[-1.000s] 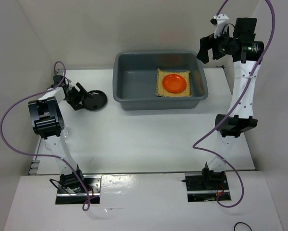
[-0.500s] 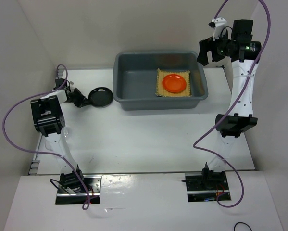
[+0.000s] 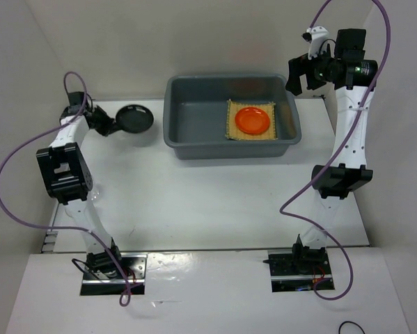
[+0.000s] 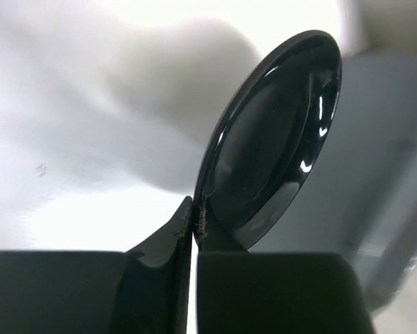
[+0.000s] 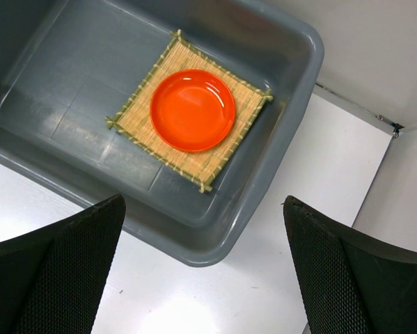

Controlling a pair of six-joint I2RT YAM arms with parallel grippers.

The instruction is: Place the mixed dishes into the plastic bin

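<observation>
Plate (image 3: 253,120) on mat (image 3: 234,131) in bin (image 3: 194,115)

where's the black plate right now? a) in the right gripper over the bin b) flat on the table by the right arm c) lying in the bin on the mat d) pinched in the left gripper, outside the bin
d: the left gripper is shut on the rim of the black plate, left of the bin, which holds only the mat and orange plate.
</observation>
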